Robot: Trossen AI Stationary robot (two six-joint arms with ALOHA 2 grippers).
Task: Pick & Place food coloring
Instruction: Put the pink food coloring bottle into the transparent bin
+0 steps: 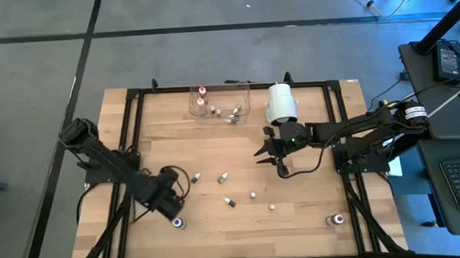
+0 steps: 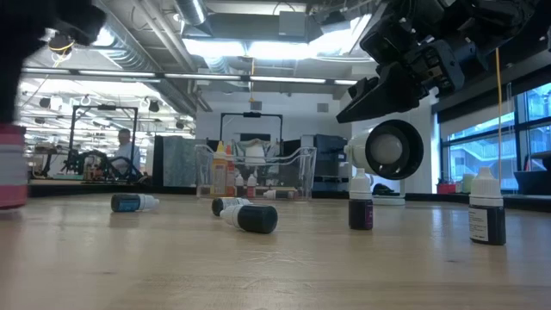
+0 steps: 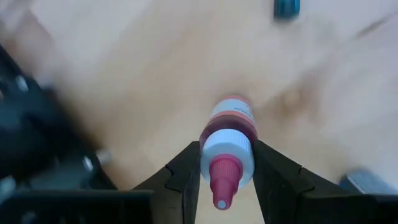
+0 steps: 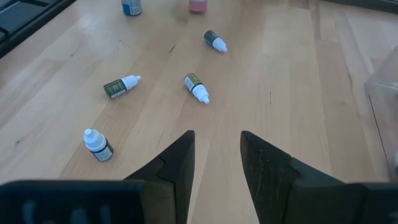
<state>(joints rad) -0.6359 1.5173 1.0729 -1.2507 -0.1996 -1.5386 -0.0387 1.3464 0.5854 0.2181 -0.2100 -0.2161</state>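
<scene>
My left gripper (image 3: 227, 171) fingers clamp a pink-tipped bottle (image 3: 227, 146), so I'd lift it straight off the surface (image 1: 215, 146); right gripper (image 4: 216, 158) fingers gape empty

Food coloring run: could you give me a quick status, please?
Left gripper shut on pink-topped bottle at table's near-left. Right gripper open, empty, mid-table. Loose bottles remain on the wood. Nothing blocking.

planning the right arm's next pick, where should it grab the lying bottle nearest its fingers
Grip the dark bottle across its body, behind the white cap, coming from above with the right gripper open. It lies flat on the table, so the round sides are free, and no other bottle touches it.
</scene>
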